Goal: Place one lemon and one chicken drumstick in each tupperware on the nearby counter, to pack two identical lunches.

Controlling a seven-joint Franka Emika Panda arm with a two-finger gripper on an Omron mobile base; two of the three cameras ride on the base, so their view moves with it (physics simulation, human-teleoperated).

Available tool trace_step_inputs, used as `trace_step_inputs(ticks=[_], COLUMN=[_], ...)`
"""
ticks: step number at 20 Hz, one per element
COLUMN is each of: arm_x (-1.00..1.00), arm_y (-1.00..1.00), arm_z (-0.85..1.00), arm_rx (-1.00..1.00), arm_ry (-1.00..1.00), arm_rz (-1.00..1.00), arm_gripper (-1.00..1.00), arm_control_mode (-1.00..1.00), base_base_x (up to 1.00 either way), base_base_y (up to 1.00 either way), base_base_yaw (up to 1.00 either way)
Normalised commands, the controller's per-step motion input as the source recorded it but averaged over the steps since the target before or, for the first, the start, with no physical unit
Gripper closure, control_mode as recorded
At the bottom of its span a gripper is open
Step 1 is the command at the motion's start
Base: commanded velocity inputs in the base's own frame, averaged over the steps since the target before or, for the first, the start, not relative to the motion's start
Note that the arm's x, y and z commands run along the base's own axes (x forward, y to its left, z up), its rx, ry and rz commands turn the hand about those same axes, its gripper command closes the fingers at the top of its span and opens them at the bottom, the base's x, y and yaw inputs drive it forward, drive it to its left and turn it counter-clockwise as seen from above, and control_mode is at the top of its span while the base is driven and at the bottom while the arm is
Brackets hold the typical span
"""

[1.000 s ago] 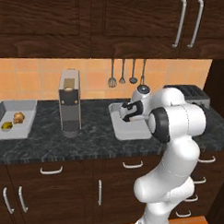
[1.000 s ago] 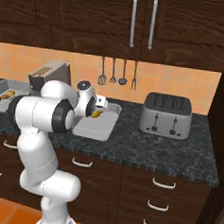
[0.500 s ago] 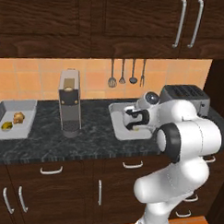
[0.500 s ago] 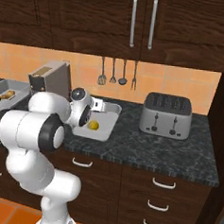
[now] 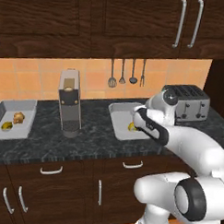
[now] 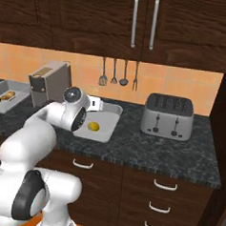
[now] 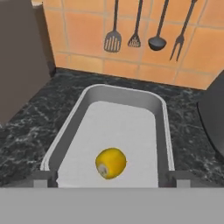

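A yellow lemon (image 7: 110, 162) lies loose in the near part of a light-grey tupperware (image 7: 162, 118) on the dark speckled counter (image 7: 188, 131). My gripper (image 7: 110, 180) hangs open just in front of the lemon, with its fingertips (image 7: 41, 179) wide apart and nothing between them. The same tupperware (image 5: 117, 118) and lemon (image 5: 131, 127) sit partly behind my arm. A second tupperware (image 5: 26, 128) at the far left holds a lemon (image 5: 6, 126) and a brown chicken drumstick (image 5: 19, 117).
A silver four-slot toaster (image 6: 167, 116) stands right of the middle tray. A tall grey coffee machine (image 5: 69, 103) stands between the two trays. Utensils (image 7: 140, 26) hang on the orange tiled wall behind. Dark cabinets hang overhead.
The lemon, carried at the gripper over the middle tray a second ago, now lies loose in it. The hand has pulled back toward the counter's front and the arm has swung down.
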Motion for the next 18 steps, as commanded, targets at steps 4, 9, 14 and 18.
trace_step_inputs(ticks=[4, 9, 14, 18], arm_x=[-1.0, -1.0, -1.0, -1.0], arm_y=[0.0, 0.0, 0.0, 0.0], arm_z=[0.97, 0.67, -0.23, -0.03], arm_rx=[0.0, 0.0, 0.0, 0.0], arm_ry=[0.24, 0.26, 0.05, -0.03], arm_rz=[0.04, 0.01, -0.04, -0.05], arm_gripper=[-1.0, -1.0, -1.0, -1.0], arm_control_mode=[-1.0, -1.0, -1.0, -1.0], base_base_x=[0.0, 0.0, 0.0, 0.0], base_base_y=[0.0, 0.0, 0.0, 0.0], base_base_yaw=[0.0, 0.0, 0.0, 0.0])
